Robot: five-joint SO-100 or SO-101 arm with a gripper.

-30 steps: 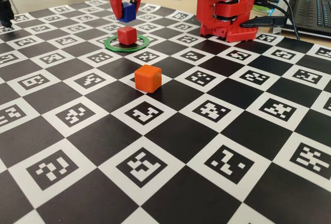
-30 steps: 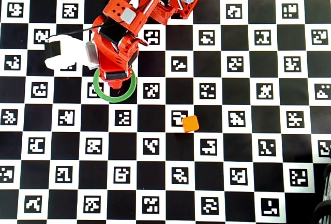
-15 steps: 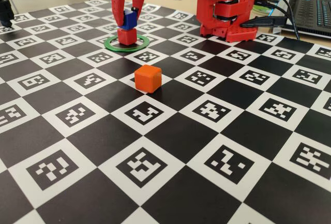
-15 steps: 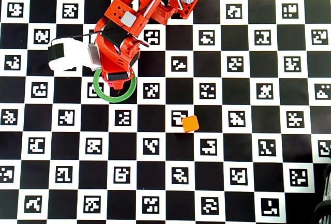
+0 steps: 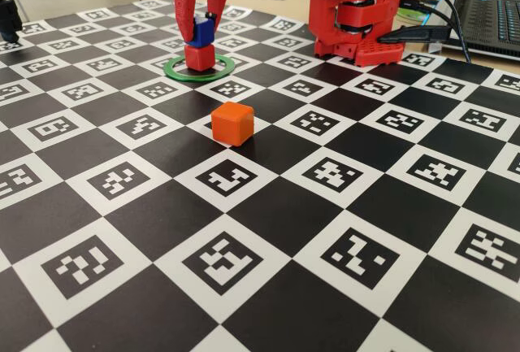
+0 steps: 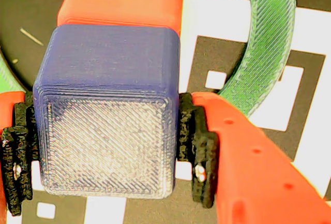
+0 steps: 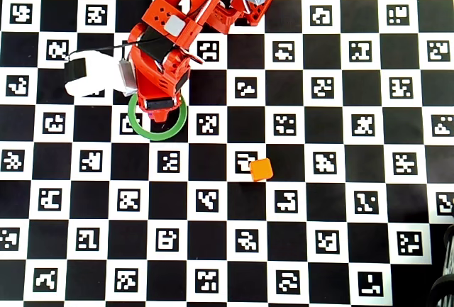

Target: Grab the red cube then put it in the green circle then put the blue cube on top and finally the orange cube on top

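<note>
The blue cube (image 6: 108, 110) is clamped between the two black pads (image 6: 196, 149) of the gripper (image 5: 200, 25), which press flat on its opposite sides in the wrist view. The jaws are spread only as wide as that cube. In the fixed view the blue cube (image 5: 201, 32) is seen resting on top of the red cube (image 5: 197, 57), which stands inside the green circle (image 5: 199, 71). The orange cube (image 5: 232, 123) lies alone on the checkered board (image 5: 341, 230), well apart from the circle. From overhead, the stack is hidden by the arm (image 7: 167, 45); only part of the circle (image 7: 142, 130) is shown.
</note>
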